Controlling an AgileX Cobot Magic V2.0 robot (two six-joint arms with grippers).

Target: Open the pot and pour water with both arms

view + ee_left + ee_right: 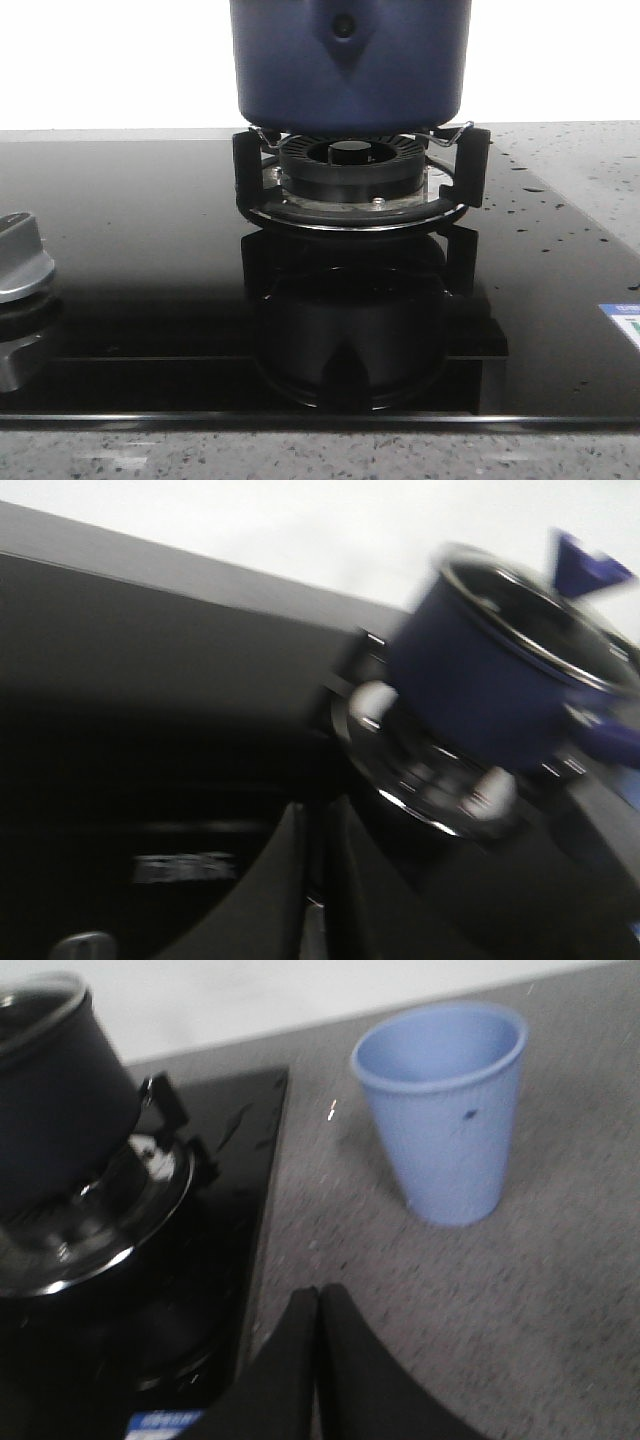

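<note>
The dark navy-blue pot (350, 60) stands on the black burner (350, 175) at the middle of the hob, with its shield-shaped handle mount and rivet facing the front camera. In the left wrist view the pot (480, 680) is blurred and carries a glass lid (540, 620). My left gripper (315, 815) hovers over the black hob, short of the pot, fingers together and empty. In the right wrist view the pot (50, 1110) is off to one side. My right gripper (318, 1293) is shut and empty over the grey counter. Neither gripper shows in the front view.
A light-blue plastic cup (445, 1110) stands upright on the speckled grey counter, right of the hob's edge. A silver control knob (20, 255) sits at the hob's front left. Water droplets dot the hob's right side (530, 190).
</note>
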